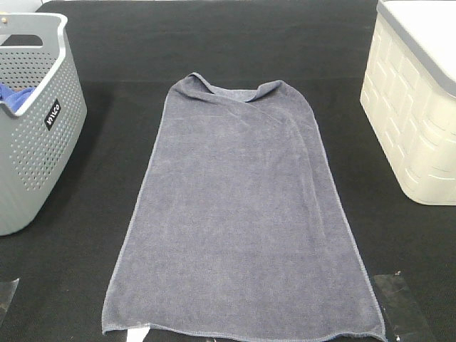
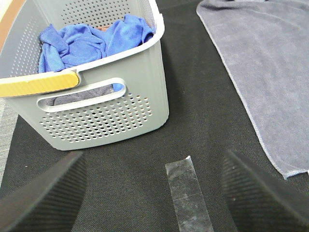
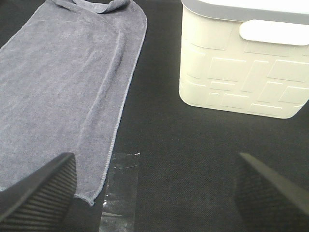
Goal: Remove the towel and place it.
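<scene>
We see the towel (image 1: 239, 214) spread flat on the black worktop (image 1: 235, 43), midway between its left and right edges, its far end slightly folded over. Both the left gripper (image 2: 154, 193) and the right gripper (image 3: 154, 193) stand released, grasping nothing. We judge the cloth soft, light and limp, best pinched at its near corners.

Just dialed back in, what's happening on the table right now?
Nothing is being held at the moment. The grey towel lies spread flat on the black table, its far end slightly folded over. The left gripper is open beside the grey perforated basket, which still holds a blue cloth. The right gripper is open too, between the towel's edge and the cream bin. Neither touches the towel.
</scene>
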